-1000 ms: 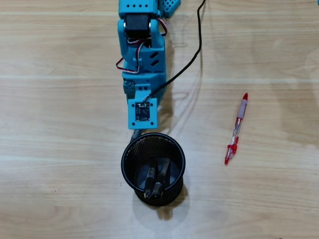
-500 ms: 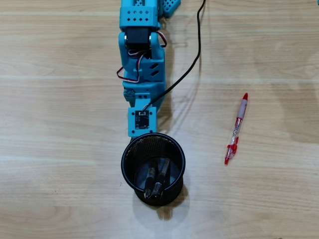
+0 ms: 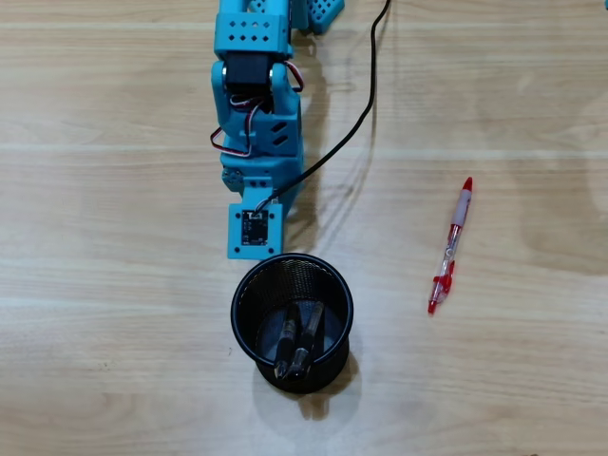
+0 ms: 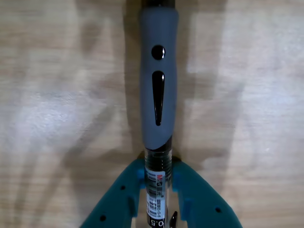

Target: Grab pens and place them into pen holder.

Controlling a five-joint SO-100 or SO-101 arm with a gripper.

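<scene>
Pale wood-grain boards make up the surface point(image 3: 114, 285), lit evenly from above. In the wrist view the teal hand point(image 4: 158, 173) is clamped on a black-and-clear pen point(image 4: 158, 95), its two tips pressed against the clear barrel just below the grey rubber sleeve. The pen runs straight out ahead of the hand, long axis in line with the hand's own reach, sleeve end furthest away and passing out of the top of that view.

From overhead the hand itself is hidden under the arm's wrist camera board point(image 3: 253, 228), so the held pen cannot be made out there. The black wire-mesh pen holder point(image 3: 249, 285) stands just beyond the wrist, its rim almost touching the board's edge. Two dark pens point(image 3: 294, 337) already lean inside it. The opening lies directly forward of the hand, so my reading is that the drop depends on getting the pen's far end over the rim.

A red pen point(image 3: 450, 249) lies flat on the surface, well apart to the right in the overhead view, roughly parallel to the arm.

On the clear barrel a printed label shows "0.5" and a barcode; the small red lettering above it is too blurred to read.
</scene>
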